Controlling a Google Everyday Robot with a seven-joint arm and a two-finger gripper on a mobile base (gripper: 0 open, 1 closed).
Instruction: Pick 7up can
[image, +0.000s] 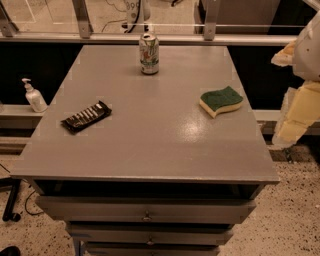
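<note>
Past the near drawers, the 7up can stands upright at the table's far edge, well apart from the gripper hanging at the right, which is open and empty, so the approach seems not yet begun and calls for a reach far and left.

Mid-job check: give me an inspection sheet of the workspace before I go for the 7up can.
Surface: gray table, drawers below.
Job's things: 7up can upright at the middle of the far edge, nothing touching it.
Clutter: dark snack bar at left; green-and-yellow sponge at right; both well apart from the can.
Grippers: gripper at the right edge of view, beyond the table's right side, holding nothing visible.
Cables: cables on the floor beyond the far rail.
Surroundings: white pump bottle on a ledge left of the table.
</note>
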